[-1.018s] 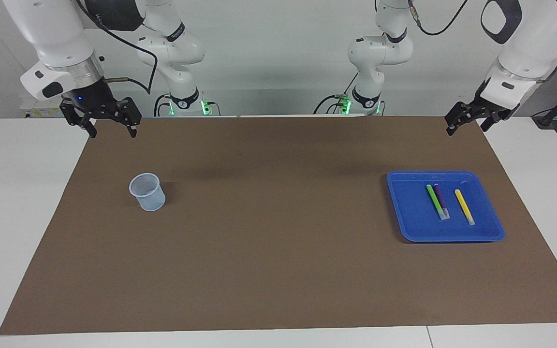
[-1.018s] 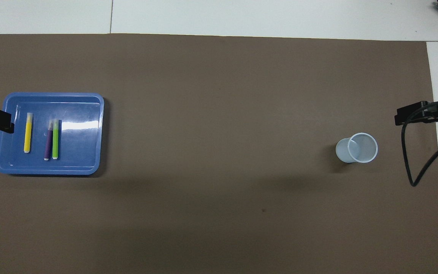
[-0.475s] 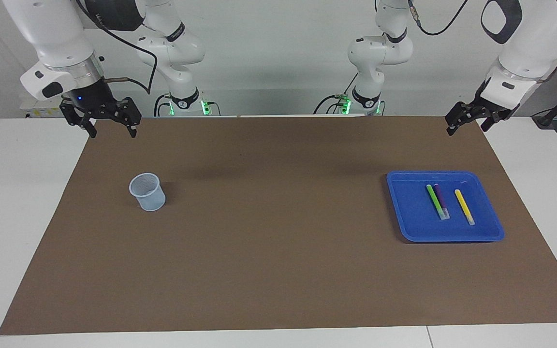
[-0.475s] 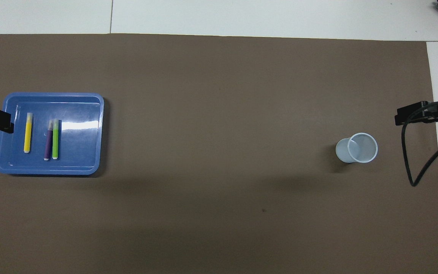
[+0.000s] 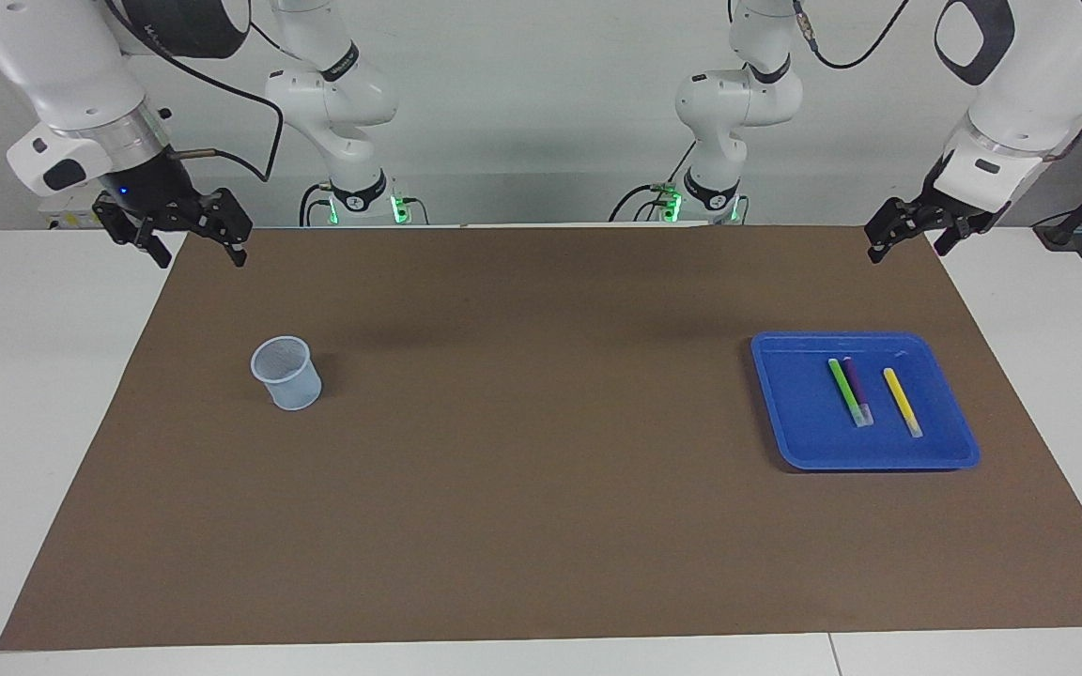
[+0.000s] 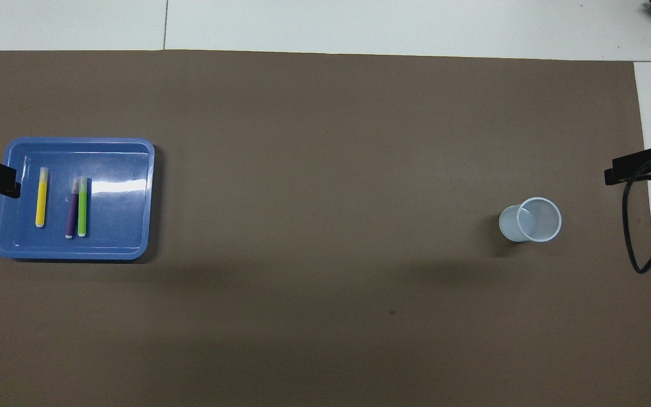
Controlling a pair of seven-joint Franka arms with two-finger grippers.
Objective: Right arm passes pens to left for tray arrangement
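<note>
Right gripper (image 5: 193, 246): raised over the side edge of the brown mat (image 5: 541, 526) at the right arm's end of the table, fingers spread wide, holding nothing; left gripper (image 5: 907, 242): raised over the mat's side edge at the left arm's end, jaws apart, likewise holding nothing. Blue tray (image 5: 790, 413): flat on the mat toward the left arm's end; inside it lie all three pens, crosswise and roughly parallel; the green pen (image 5: 844, 389) and the purple pen (image 5: 857, 389) lie side by side, touching or nearly so; the yellow pen (image 5: 902, 401) lies apart from that pair, toward the left arm's end. Translucent cup (image 5: 286, 373): upright on the mat toward the right arm's end, well apart from the tray.
</note>
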